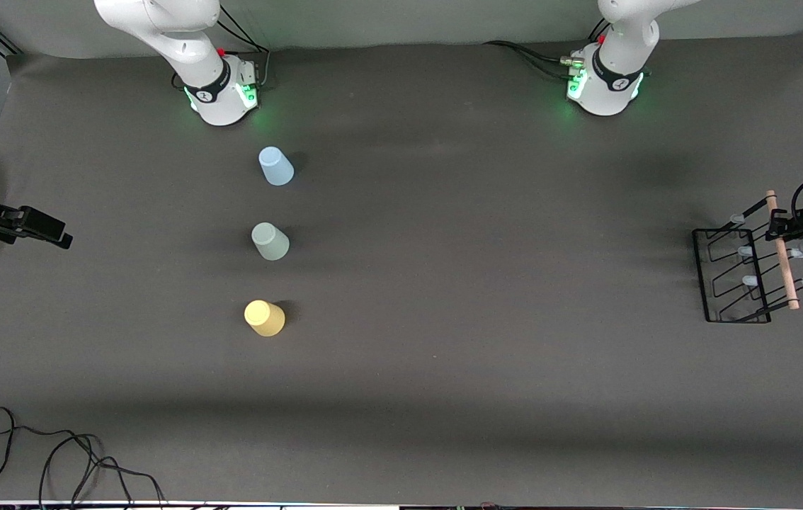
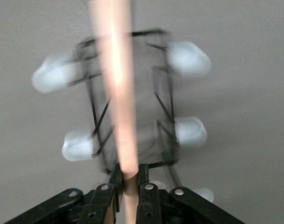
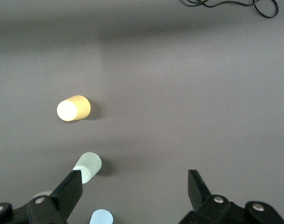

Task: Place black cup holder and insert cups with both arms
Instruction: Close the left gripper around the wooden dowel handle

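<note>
- So we're seeing the left gripper [image 2: 129,184] clamped on the light-wood handle [image 2: 117,88] of the black cup holder [image 1: 734,276]; only the left wrist view is showing that pinch up close, with the pale-blue peg caps [image 2: 188,58] blurring on either side.
- From the front view we're getting the bigger picture: the holder is sitting at the left arm's end of the table, close to the table edge.
- We're looking at the three cups standing upside down in a row toward the right arm's end: blue cup [image 1: 276,166] farthest from the front camera, grey-green cup [image 1: 270,241] in the middle, yellow cup [image 1: 265,318] nearest.
- We're noticing lots of bare table between cups and holder.
- The right gripper [image 1: 40,228] is waiting up in the air at the right arm's end, fingers [image 3: 69,191] spread wide apart, its wrist view looking down on the cups.
- A loose cable [image 1: 54,453] is lying near the table's front edge.
</note>
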`<state>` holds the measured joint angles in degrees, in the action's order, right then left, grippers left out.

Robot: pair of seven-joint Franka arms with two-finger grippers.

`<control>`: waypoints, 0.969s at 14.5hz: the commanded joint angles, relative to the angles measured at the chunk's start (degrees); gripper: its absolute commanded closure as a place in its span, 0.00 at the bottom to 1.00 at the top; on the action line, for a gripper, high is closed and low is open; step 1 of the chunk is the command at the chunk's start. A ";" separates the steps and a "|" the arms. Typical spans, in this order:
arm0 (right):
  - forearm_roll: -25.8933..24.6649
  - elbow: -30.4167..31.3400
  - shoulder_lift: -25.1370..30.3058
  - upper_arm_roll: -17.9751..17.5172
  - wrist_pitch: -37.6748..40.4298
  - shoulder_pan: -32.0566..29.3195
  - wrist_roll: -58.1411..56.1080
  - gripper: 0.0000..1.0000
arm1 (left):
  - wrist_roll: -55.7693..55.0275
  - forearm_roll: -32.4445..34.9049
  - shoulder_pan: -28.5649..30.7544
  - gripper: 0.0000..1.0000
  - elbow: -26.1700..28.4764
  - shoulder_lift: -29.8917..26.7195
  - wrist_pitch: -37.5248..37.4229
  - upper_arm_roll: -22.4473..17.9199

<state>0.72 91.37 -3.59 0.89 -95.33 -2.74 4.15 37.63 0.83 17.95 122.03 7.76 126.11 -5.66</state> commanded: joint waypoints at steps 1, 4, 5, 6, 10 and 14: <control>0.68 -0.93 -0.28 0.16 1.02 0.20 -0.89 0.00 | 0.51 0.23 -0.19 1.00 -3.02 0.32 -1.47 0.13; 0.68 -0.93 -0.28 0.16 1.02 0.20 -0.89 0.00 | 0.51 0.23 -0.28 1.00 -10.82 -0.38 -12.77 0.21; 0.68 -0.93 -0.28 0.16 1.02 0.20 -0.89 0.00 | -0.10 0.14 -0.37 1.00 -13.72 -0.55 -16.21 0.21; 0.68 -0.93 -0.28 0.16 1.02 0.20 -0.89 0.00 | -1.41 -0.29 -0.46 1.00 -15.84 -0.82 -18.94 0.21; 0.68 -0.93 -0.28 0.16 1.02 0.20 -0.89 0.00 | -15.52 -0.65 -3.87 1.00 -17.97 -3.36 -21.43 2.49; 0.59 -0.93 -0.19 0.16 1.02 0.20 -0.89 0.00 | -31.79 -0.74 -12.65 1.00 -18.41 -3.63 -24.59 9.77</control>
<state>0.72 91.37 -3.60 0.90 -95.31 -2.74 4.14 13.41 0.19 9.73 104.36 4.85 103.60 1.11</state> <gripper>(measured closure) 0.000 0.837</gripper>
